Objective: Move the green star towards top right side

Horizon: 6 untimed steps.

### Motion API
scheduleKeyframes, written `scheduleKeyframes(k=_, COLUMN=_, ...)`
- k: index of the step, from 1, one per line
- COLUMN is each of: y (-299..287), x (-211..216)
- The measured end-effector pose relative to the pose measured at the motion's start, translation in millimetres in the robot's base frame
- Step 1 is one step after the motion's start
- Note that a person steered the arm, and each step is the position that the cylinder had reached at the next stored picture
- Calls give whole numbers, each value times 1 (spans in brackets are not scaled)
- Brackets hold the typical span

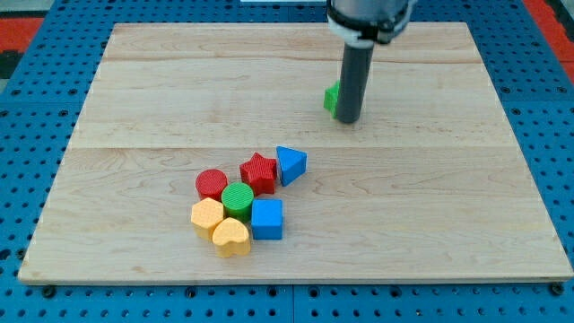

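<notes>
A pale wooden board (pixel 430 206) with visible grain is seen. The green star (pixel 331 98), mostly hidden so its shape is unclear, lies in the upper middle, touching the left of my tip (pixel 348 119), a smooth dark rod without fingers. Glossy blocks (pixel 242 206) are clustered well apart below.

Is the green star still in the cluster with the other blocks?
No, the green star sits apart toward the view's top right, mostly hidden behind my tip.

red star (pixel 258 171), blue triangle (pixel 290 164), yellow heart (pixel 231 237)
</notes>
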<state>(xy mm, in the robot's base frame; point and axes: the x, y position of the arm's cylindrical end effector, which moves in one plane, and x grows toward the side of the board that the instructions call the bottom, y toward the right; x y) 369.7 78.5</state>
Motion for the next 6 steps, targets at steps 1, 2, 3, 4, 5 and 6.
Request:
scheduleKeyframes(k=1, y=-15, x=-61)
scheduleKeyframes(k=2, y=-63, x=-88)
scheduleKeyframes(k=3, y=-118, x=-90)
scheduleKeyframes(k=4, y=-71, x=-111)
scheduleKeyframes(k=5, y=1, x=-122)
scheduleKeyframes(k=6, y=-20, x=-121)
